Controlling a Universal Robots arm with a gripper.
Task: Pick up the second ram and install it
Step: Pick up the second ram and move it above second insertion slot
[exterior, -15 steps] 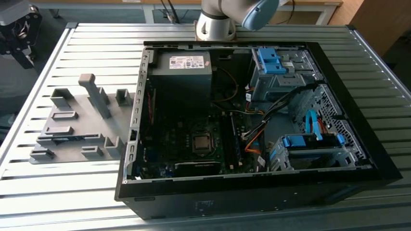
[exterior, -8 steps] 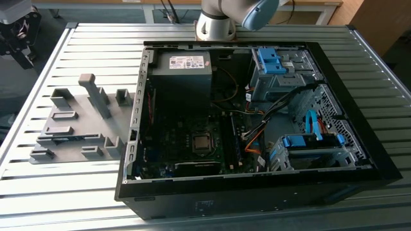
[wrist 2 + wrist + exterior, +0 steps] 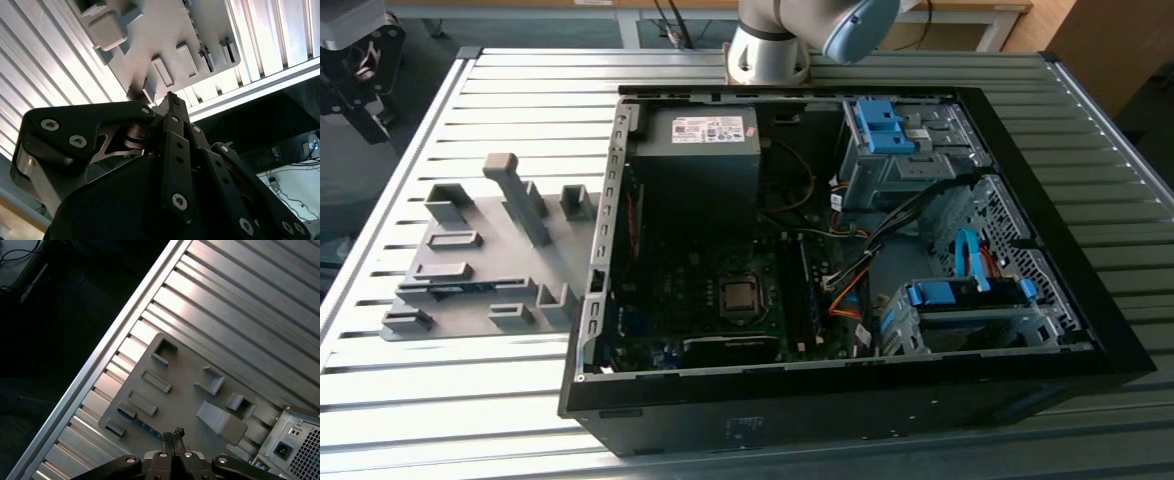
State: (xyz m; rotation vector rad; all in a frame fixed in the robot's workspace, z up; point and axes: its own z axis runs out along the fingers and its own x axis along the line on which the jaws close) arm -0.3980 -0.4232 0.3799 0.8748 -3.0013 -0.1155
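The second ram (image 3: 141,423) is a thin blue stick lying in a slot of the grey holder plate (image 3: 185,390), near the plate's edge toward the table rim. In the exterior view the ram (image 3: 458,289) shows as a blue strip low on the holder plate (image 3: 494,255), left of the open computer case (image 3: 841,400). My gripper (image 3: 175,433) hangs well above the plate, its fingertips close over the ram's end in the first wrist view. The fingers are shut together with nothing between them. The second wrist view shows the gripper (image 3: 172,99) from behind, pointing at the plate (image 3: 150,35).
The holder plate carries several grey blocks and a tall upright post (image 3: 520,195). The case lies open on the slatted metal table (image 3: 507,90), showing the motherboard (image 3: 720,300), the power supply (image 3: 700,130) and blue drive-bay latches (image 3: 887,125). The arm's base (image 3: 767,50) stands behind the case.
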